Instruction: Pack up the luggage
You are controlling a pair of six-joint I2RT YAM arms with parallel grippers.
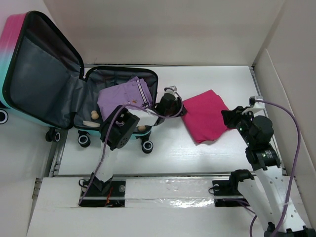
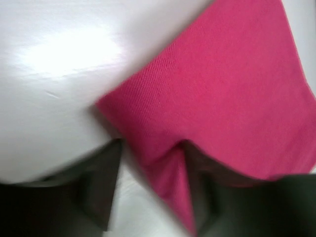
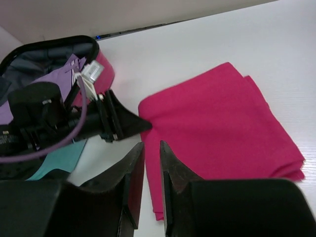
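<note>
We are seeing the luggage (image 1: 44,74) lying open at the desk's (image 1: 197,153) left, partly cut off, purple garment (image 1: 121,96) inside. Left gripper (image 1: 177,106) jaws are standing apart around the pink cloth's (image 1: 205,116) corner, blurred. Right gripper (image 3: 151,163) jaws are hovering almost together, empty.

A white table (image 1: 207,158) is seen, closed in at the back and on both sides by pale upright panels (image 1: 163,29). On its right half a folded magenta cloth (image 1: 205,116) is laid flat, with its stacked layers showing along one edge. On the left half the luggage (image 1: 44,84) is laid open. One dark-lined half is set flat on the surface near the cloth, its wheels turned toward the near edge, and the pink-to-teal half is raised at the far left.
</note>
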